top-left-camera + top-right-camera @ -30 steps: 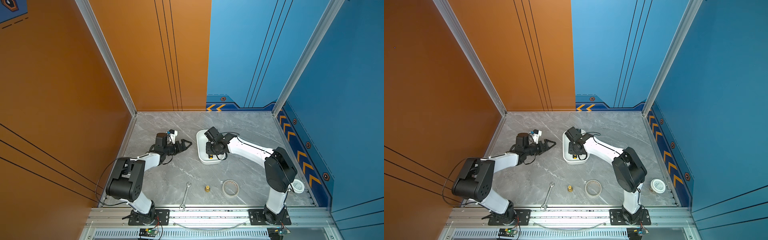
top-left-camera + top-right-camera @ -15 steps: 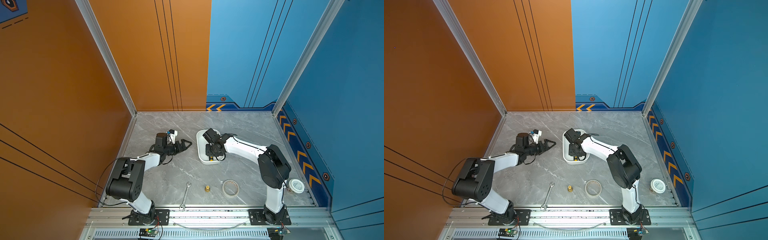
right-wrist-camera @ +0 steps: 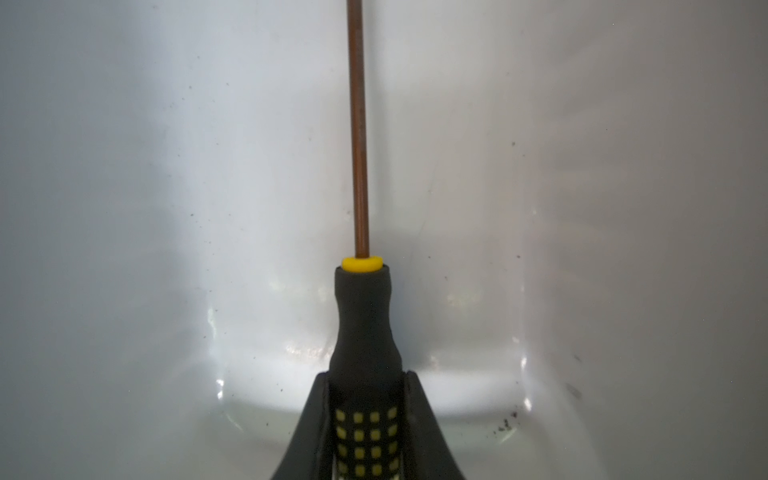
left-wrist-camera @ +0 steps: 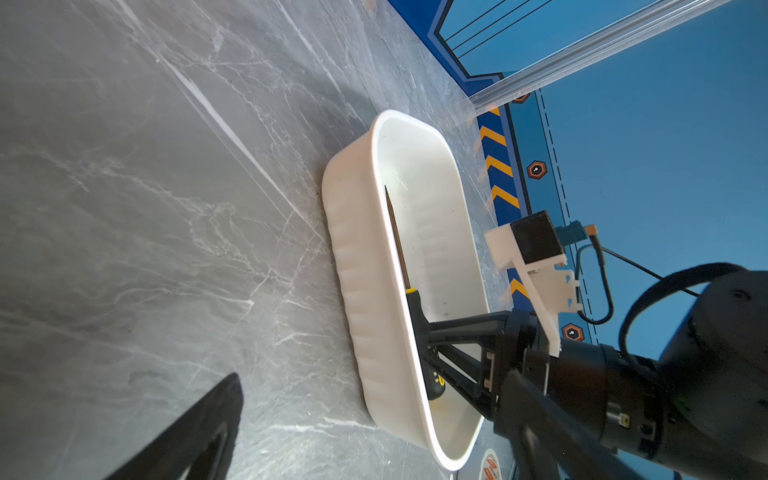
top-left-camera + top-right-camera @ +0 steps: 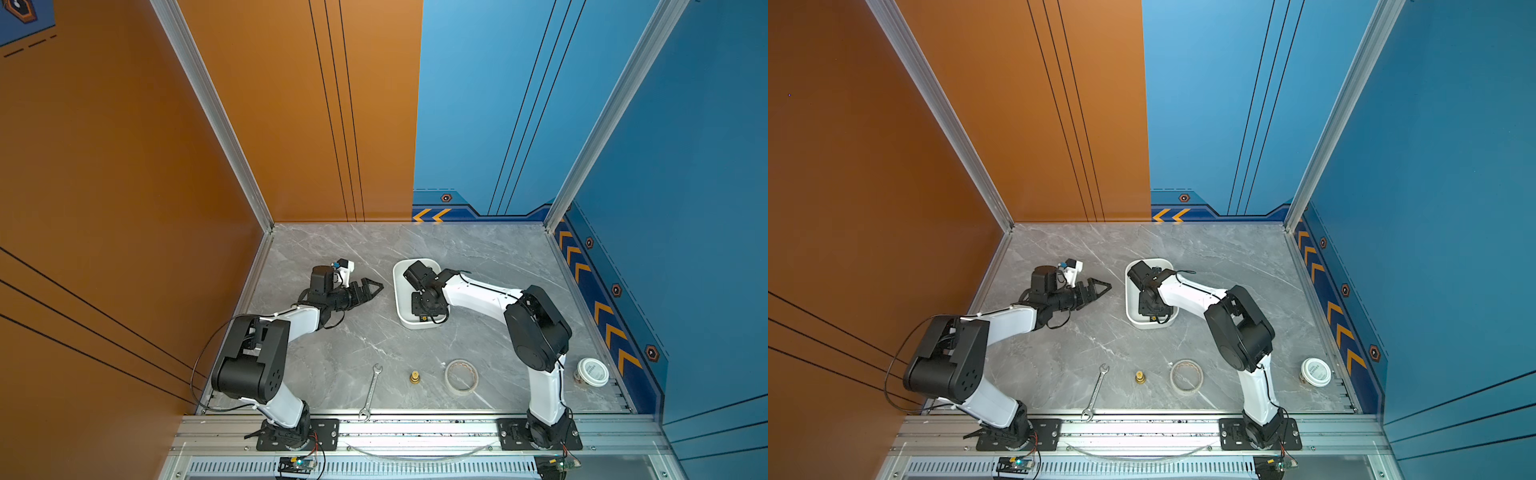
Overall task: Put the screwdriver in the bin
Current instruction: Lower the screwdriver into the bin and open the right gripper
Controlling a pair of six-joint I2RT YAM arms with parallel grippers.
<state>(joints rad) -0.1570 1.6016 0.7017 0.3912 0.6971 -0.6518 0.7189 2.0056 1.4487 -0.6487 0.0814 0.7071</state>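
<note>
Top views first, and the right hand [image 5: 422,309] is buried under its own wrist: only a yellow speck of the screwdriver [image 5: 423,318] peeks out over the white bin [image 5: 397,291]. The right wrist view settles it. Both black fingers [image 3: 311,424] clamp the dotted handle of the screwdriver [image 3: 363,324], jaws narrow. The shaft runs lengthwise down the bin [image 3: 166,208], its tip cut off by the frame. Whether the tool touches the bin's floor, I can't tell.

The left wrist view shows the whole shaft inside the bin [image 4: 353,270], with the screwdriver [image 4: 397,249] pointing at the far end. The left hand [image 5: 374,286] sits just left of the bin, apart from it. One finger [image 4: 199,424] is sharp and its partner is a dark blur, with a broad gap between them and nothing held.

At the desk's [image 5: 332,345] right front corner stands a lidded container [image 5: 593,372], contents hidden. Bare desk lies between the bin and the front row: wrench [image 5: 371,390], brass fitting [image 5: 414,377], tape roll [image 5: 461,376]. The wrench's lower end reaches the front edge.
</note>
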